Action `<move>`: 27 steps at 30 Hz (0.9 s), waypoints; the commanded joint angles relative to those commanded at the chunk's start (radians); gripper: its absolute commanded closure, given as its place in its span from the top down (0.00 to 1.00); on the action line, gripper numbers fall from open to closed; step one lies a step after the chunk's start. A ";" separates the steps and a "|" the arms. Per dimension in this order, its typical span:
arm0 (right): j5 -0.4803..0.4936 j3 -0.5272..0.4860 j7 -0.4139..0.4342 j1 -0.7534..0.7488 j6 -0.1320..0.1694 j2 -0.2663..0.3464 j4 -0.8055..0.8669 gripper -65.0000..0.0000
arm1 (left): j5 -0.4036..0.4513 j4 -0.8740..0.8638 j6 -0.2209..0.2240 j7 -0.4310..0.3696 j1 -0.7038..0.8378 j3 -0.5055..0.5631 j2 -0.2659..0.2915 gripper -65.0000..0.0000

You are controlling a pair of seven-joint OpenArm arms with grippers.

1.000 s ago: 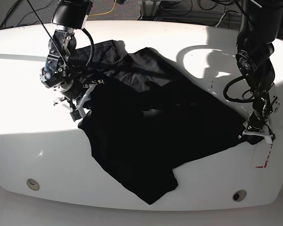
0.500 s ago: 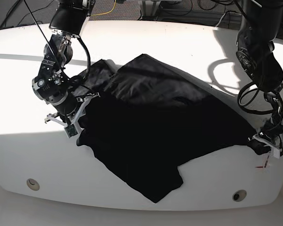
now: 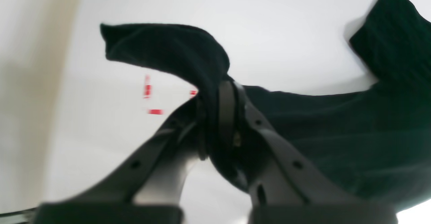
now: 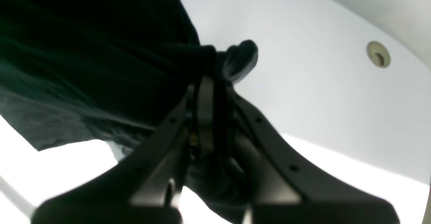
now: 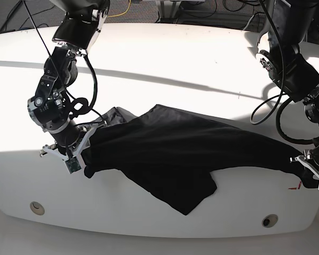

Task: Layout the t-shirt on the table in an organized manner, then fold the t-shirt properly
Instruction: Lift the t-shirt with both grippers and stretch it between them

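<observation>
The black t-shirt (image 5: 186,154) is stretched across the front of the white table (image 5: 165,58), with one part hanging toward the front edge. My right gripper (image 5: 80,162), on the base view's left, is shut on one end of the shirt; the wrist view shows cloth (image 4: 235,59) bunched between its fingers (image 4: 205,99). My left gripper (image 5: 308,170), on the base view's right, is shut on the other end, near the red dashed mark (image 5: 294,187). In the left wrist view the cloth (image 3: 175,49) curls over the fingers (image 3: 226,106).
Two small round holes (image 5: 36,206) (image 5: 269,220) sit in the table's front rim. The red mark also shows in the left wrist view (image 3: 151,96). Cables lie on the floor behind the table. Both arms reach down over the table's left and right sides.
Both grippers have pulled the shirt toward the table's front edge and further apart. The shirt has gone from a loose spread to a taut, narrower band.
</observation>
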 joint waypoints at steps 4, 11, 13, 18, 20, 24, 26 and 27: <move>0.003 0.000 -0.028 0.038 0.000 0.015 0.031 0.00 | 0.000 0.106 0.000 0.069 -0.014 0.041 0.000 0.00; 0.003 0.002 -0.032 0.126 0.000 0.069 0.040 0.00 | -0.002 0.259 0.000 0.152 -0.049 0.106 0.002 0.00; 0.005 0.002 -0.032 0.149 0.000 0.080 0.041 0.00 | -0.002 0.302 0.000 0.166 -0.054 0.123 0.002 0.00; 0.005 0.002 -0.032 0.236 0.000 0.126 0.034 0.00 | 0.002 0.347 0.000 0.175 -0.120 0.157 0.020 0.00; 0.005 0.002 -0.032 0.264 0.000 0.130 0.026 0.00 | 0.006 0.344 0.000 0.175 -0.157 0.157 0.021 0.00; 0.002 0.000 -0.032 0.336 0.000 0.133 -0.025 0.00 | 0.003 0.272 0.000 0.173 -0.249 0.160 0.043 0.00; 0.000 0.000 -0.032 0.361 0.000 0.147 -0.044 0.00 | 0.003 0.232 0.000 0.172 -0.298 0.160 0.057 0.00; 0.003 0.000 -0.032 0.376 0.000 0.158 -0.061 0.00 | 0.002 0.207 0.000 0.172 -0.324 0.160 0.061 0.00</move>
